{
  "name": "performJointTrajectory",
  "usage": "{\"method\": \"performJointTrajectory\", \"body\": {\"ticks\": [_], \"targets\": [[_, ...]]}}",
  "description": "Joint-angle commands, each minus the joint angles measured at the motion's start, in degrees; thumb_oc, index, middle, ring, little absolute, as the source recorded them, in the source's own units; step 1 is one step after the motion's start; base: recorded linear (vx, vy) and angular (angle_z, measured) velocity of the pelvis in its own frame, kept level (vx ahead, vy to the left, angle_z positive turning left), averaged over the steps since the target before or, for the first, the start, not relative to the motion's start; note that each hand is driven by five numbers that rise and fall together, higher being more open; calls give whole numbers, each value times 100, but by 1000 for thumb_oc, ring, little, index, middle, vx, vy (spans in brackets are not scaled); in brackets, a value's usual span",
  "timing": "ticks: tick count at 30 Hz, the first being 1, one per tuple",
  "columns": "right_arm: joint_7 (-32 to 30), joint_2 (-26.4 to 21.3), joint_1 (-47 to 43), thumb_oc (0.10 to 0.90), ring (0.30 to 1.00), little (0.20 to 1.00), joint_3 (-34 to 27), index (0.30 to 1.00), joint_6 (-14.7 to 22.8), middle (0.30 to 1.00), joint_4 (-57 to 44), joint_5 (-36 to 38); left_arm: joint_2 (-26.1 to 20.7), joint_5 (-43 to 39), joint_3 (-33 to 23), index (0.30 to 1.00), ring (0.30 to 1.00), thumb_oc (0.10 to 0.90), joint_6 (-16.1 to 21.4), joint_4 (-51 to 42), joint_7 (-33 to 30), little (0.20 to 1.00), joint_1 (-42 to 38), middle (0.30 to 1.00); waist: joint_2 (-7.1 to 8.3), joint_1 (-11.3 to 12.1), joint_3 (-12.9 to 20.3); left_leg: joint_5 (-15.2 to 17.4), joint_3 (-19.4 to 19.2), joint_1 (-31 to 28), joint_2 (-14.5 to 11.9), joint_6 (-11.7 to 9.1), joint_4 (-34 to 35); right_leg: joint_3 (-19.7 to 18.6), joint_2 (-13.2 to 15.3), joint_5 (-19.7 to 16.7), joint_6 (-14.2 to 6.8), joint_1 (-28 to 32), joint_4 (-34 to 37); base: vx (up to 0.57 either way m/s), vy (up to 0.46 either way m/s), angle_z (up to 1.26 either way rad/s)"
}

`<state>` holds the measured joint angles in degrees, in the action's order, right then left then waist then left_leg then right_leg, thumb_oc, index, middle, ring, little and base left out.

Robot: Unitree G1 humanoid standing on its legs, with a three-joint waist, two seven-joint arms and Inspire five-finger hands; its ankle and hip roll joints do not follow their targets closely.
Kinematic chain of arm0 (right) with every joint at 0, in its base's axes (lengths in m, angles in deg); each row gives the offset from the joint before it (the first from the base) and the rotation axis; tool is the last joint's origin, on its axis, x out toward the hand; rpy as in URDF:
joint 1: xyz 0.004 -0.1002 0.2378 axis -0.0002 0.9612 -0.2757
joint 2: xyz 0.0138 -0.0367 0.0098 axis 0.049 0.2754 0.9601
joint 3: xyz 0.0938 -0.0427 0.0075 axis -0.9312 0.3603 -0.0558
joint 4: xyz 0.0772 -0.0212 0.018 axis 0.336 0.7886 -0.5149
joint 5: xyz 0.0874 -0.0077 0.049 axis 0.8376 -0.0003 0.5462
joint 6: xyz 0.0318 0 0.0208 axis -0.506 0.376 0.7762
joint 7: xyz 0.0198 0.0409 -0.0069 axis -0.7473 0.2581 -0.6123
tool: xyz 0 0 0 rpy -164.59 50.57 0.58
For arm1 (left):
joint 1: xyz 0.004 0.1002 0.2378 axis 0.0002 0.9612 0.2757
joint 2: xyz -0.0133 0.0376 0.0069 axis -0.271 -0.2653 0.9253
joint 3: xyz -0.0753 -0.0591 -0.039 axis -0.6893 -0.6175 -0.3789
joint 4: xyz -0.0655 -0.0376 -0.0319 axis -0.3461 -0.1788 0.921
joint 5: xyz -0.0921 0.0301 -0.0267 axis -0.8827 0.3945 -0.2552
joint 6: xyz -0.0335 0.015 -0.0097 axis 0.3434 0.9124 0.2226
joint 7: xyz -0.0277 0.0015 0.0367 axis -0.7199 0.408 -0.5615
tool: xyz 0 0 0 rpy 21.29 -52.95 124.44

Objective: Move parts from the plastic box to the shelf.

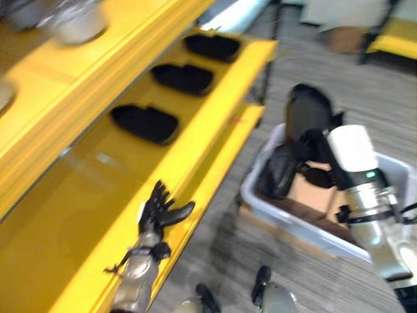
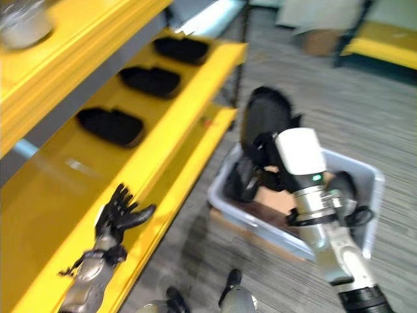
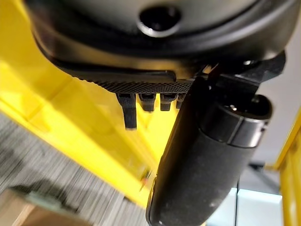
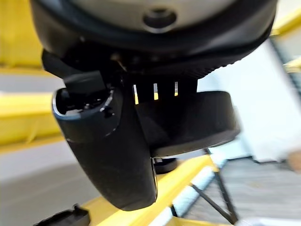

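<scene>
**Right hand lifts a black part over the grey box**

No legible writing shows on anything. On the left stands the bright yellow metal shelf (image 1: 215, 114); its middle level carries three black moulded plastic parts (image 1: 144, 123) in a row, well apart from one another. Round silver metal parts sit on the level above. The left hand (image 1: 158, 210) hovers at the shelf's front lip, fingers spread and straight, holding nothing. Right of the shelf, the light grey plastic box (image 2: 225, 195) rests on the grey striped carpet floor (image 1: 384, 98), with more dark parts and a brown cardboard piece (image 1: 311, 189) inside. Above it, the right hand (image 2: 268, 151) has its fingers curled round a black oval part (image 2: 264, 114), held upright, clear of the box.
</scene>
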<state>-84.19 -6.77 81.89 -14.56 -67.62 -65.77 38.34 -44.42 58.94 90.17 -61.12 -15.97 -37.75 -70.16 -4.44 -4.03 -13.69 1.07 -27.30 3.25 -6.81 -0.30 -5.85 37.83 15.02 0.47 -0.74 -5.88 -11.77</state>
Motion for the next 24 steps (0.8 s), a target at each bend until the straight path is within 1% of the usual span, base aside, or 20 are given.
{"method": "performJointTrajectory", "body": {"ticks": [1, 3, 4, 6, 8, 10, 12, 14, 16, 18, 19, 23, 24], "targets": [[-487, -96, -780, 400, 300, 300, -251, 300, 418, 300, -570, -42, -390, 83, -260, 1000, 1000, 900, 482, -397, 119, 1000, 124, 1000, 333, -6, 609, 573, 439, -814, -338, -314, -131, 76, 43, -2, -335, 318, -6, 4, 186, 19], [-424, -120, -752, 400, 300, 300, -280, 300, 450, 300, -651, -39, -393, 143, -315, 1000, 1000, 900, 474, -471, 158, 1000, 238, 1000, 355, 58, 618, 541, 549, -915, -166, -233, 148, 152, 163, -149, -431, 376, 13, -20, 127, 34], [-394, -139, -756, 400, 300, 300, -279, 300, 460, 300, -687, -62, -386, 168, -338, 1000, 1000, 900, 462, -469, 170, 1000, 284, 1000, 370, 102, 623, 530, 588, -933, -132, -213, 228, 190, 198, -187, -459, 408, 19, -14, 74, 38], [-386, -139, -749, 400, 300, 300, -280, 300, 459, 300, -694, -64, -383, 173, -339, 1000, 1000, 900, 457, -480, 172, 1000, 296, 1000, 373, 83, 622, 512, 603, -953, -111, -200, 265, 206, 212, -201, -474, 425, 24, -19, 54, 25], [-285, -175, -762, 400, 300, 300, -279, 300, 486, 300, -749, -148, -309, 184, -481, 1000, 1000, 900, 434, -453, 208, 1000, 472, 1000, 462, 265, 639, 492, 764, -939, 32, -125, 456, 340, 332, -351, -591, 505, 47, -48, 103, 19], [-206, -184, -823, 400, 300, 300, -185, 300, 502, 300, -783, -225, -279, 192, -538, 1000, 1000, 900, 418, -487, 219, 1000, 564, 1000, 517, 314, 663, 446, 848, -990, 128, -64, 609, 411, 412, -468, -692, 542, 64, -37, 90, 30], [-141, -170, -884, 400, 300, 300, -93, 300, 506, 300, -754, -240, -249, 184, -599, 1000, 1000, 900, 415, -498, 218, 1000, 624, 1000, 564, 365, 681, 417, 905, -1015, 191, -30, 717, 434, 450, -552, -746, 558, 85, -30, 57, 36], [10, -195, -1064, 400, 300, 300, 150, 300, 510, 300, -708, -362, -230, 205, -703, 1000, 1000, 900, 423, -536, 204, 1000, 702, 1000, 629, 436, 680, 391, 984, -1096, 304, 41, 869, 425, 521, -693, -844, 557, 77, -27, 82, 9], [59, -206, -1121, 400, 300, 300, 227, 300, 524, 300, -704, -382, -227, 209, -741, 1000, 1000, 900, 420, -563, 202, 1000, 734, 1000, 644, 451, 668, 390, 996, -1118, 332, 65, 896, 404, 545, -736, -876, 552, 66, -19, 71, 3], [188, -223, -1255, 400, 300, 300, 432, 300, 562, 300, -704, -459, -201, 227, -828, 1000, 1000, 900, 428, -592, 192, 1000, 838, 1000, 684, 545, 648, 397, 1036, -1138, 404, 125, 928, 397, 625, -832, -950, 531, 9, -23, 95, 1], [307, -221, -1392, 400, 300, 300, 621, 300, 593, 300, -657, -489, -195, 241, -902, 1000, 1000, 900, 436, -591, 189, 1000, 918, 1000, 704, 609, 626, 409, 1072, -1166, 459, 168, 957, 392, 714, -911, -1008, 504, -62, -11, 80, 1], [354, -227, -1587, 400, 300, 300, 818, 300, 603, 300, -600, -588, -177, 249, -1000, 1000, 1000, 900, 442, -633, 198, 1000, 1024, 1000, 727, 642, 597, 431, 1107, -1207, 544, 230, 985, 337, 836, -1024, -1088, 453, -153, -9, 70, 1], [456, -232, -1719, 400, 300, 300, 991, 300, 628, 300, -592, -628, -180, 252, -1028, 1000, 1000, 900, 447, -594, 199, 1000, 1086, 1000, 751, 721, 571, 443, 1172, -1225, 588, 267, 997, 279, 891, -1105, -1127, 419, -206, -17, 79, 1]]}}
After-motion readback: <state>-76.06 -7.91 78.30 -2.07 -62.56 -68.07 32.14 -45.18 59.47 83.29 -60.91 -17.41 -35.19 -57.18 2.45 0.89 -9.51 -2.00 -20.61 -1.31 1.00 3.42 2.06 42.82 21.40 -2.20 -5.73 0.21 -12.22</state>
